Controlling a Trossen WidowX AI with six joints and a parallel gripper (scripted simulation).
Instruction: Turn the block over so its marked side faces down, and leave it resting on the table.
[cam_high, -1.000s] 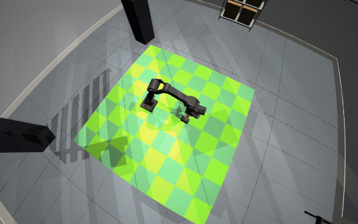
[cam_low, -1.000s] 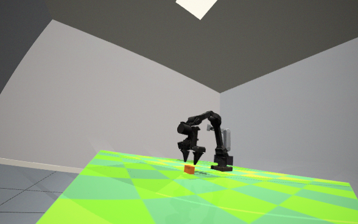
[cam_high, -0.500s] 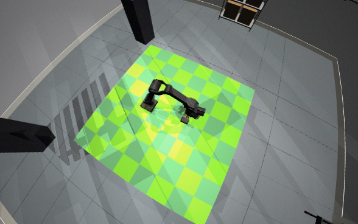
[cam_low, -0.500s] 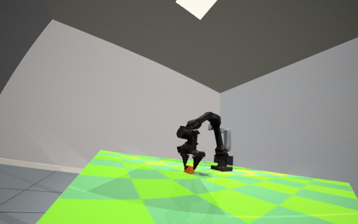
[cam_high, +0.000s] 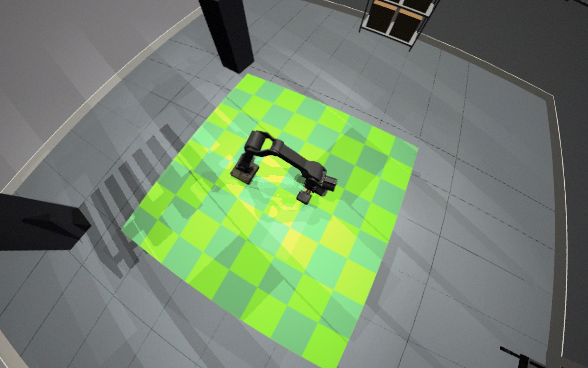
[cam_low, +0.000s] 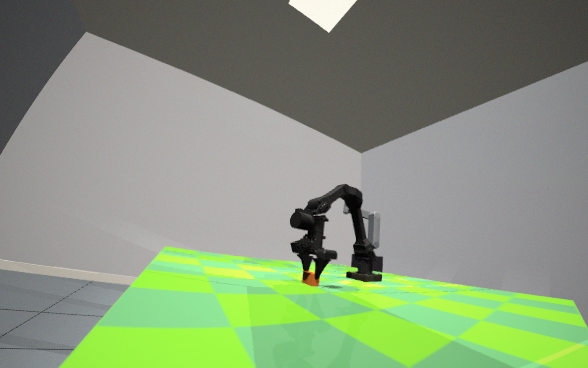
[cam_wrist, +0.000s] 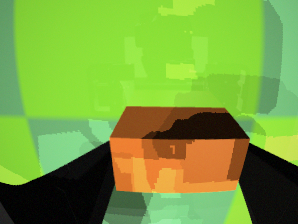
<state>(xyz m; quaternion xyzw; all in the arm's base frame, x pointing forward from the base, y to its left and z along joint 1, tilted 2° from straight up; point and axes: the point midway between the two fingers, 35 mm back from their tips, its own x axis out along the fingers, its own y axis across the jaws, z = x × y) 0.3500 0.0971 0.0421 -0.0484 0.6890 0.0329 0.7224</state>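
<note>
The orange block (cam_low: 310, 281) (cam_wrist: 172, 167) is a rectangular box at the level of the green checkered table (cam_high: 325, 345) (cam_low: 175, 310). In the wrist view its long side face is bright orange and the face above that is darker, partly in shadow. No mark can be told apart from the shadows. My gripper (cam_low: 312, 274) (cam_wrist: 177, 148) points down and is shut on the block, with one black finger against each short end. In the top view the block is almost wholly hidden under the gripper. Its underside is hidden too.
The arm's base (cam_high: 244, 174) (cam_low: 364, 276) stands on the same table, behind the gripper in the exterior view. Dark pillars (cam_high: 227, 35) (cam_high: 40, 222) stand beyond the table's edges, and a shelf (cam_high: 397, 20) stands by the far wall.
</note>
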